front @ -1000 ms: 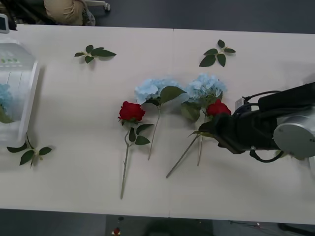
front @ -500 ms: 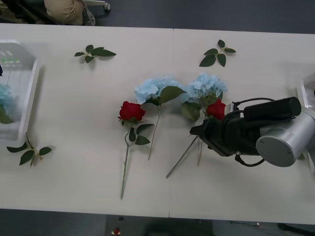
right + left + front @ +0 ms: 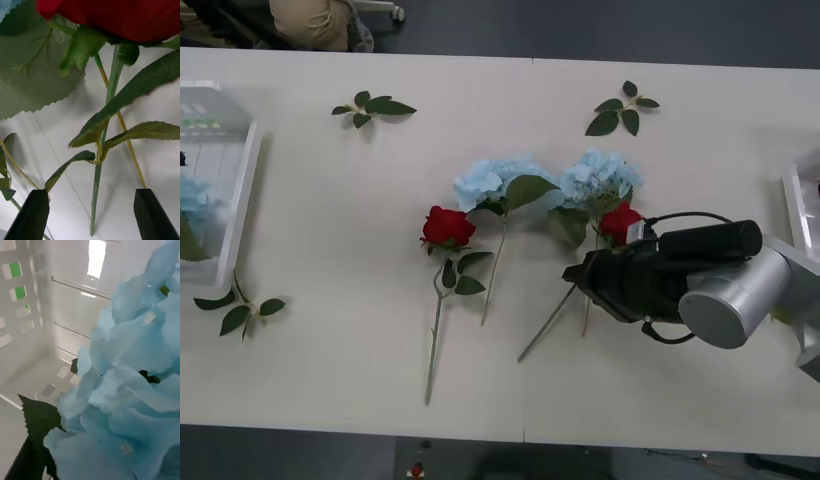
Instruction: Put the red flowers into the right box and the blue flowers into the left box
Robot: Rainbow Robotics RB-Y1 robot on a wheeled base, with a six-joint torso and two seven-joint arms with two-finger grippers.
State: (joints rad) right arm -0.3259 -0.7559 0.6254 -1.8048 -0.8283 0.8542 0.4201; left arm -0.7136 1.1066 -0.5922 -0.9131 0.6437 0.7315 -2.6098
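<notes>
The left box [image 3: 242, 190], a white ribbed tray with green marks, sits at the table's left edge and holds a pale blue hydrangea head [image 3: 127, 382] with a dark leaf beside it; the left gripper is over that bloom inside the tray, and its jaws are open, though how far and whether they are moving cannot be told. At the far right edge a sliver of the right box [image 3: 800, 205] shows, contents hidden. On the table [image 3: 330, 350] between them lie two more blue hydrangeas [image 3: 498, 180], side by side, and a red rose [image 3: 446, 228] just left of centre with its stem running toward the near edge. A second red rose [image 3: 618, 222] lies touching the right hydrangea, its stem crossing another stem. The right gripper [image 3: 92, 215] hovers low over this rose's stem, jaws wide apart on either side of it, gripping nothing. Loose leaf sprigs [image 3: 372, 107] lie at the far side and near the tray.
</notes>
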